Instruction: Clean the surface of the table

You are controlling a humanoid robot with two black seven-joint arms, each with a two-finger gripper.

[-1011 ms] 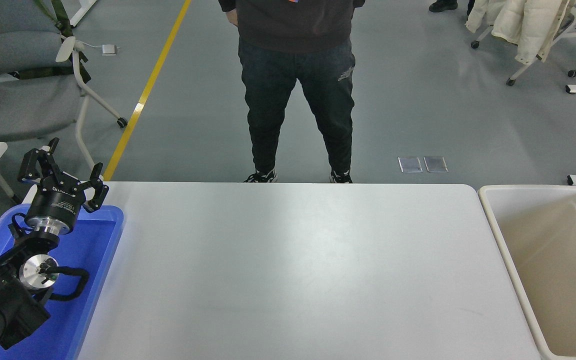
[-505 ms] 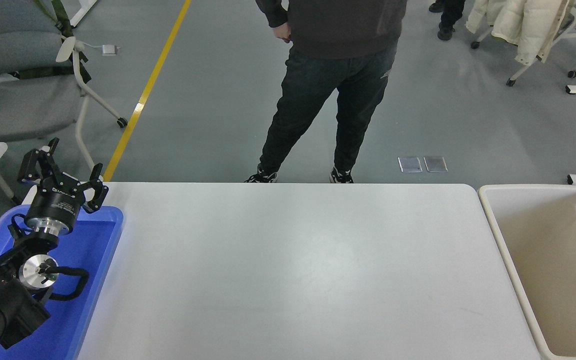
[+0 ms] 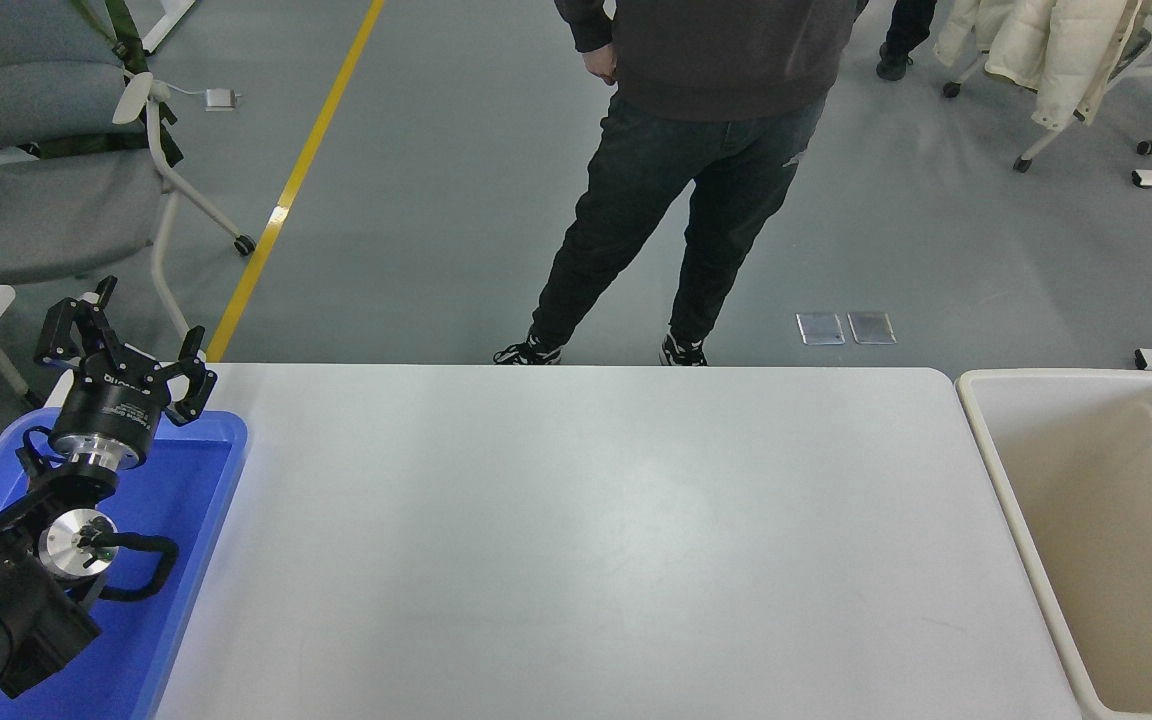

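Observation:
The table surface [image 3: 596, 540] is a wide white top with rounded corners and nothing lying on it. My left gripper [image 3: 126, 335] is parked at the lower left, above the far end of a blue tray [image 3: 191, 490], with its fingers spread open and nothing between them. My right arm is out of view.
A beige bin [image 3: 1111, 540] stands against the table's right end. A person [image 3: 696, 170] in dark clothes stands just beyond the far edge. A grey chair [image 3: 46, 170] sits at the far left, and a chair with a pale coat [image 3: 1046, 50] at the far right.
The person at the far side has shifted to the right, leaning with both feet in place. My left arm has not moved.

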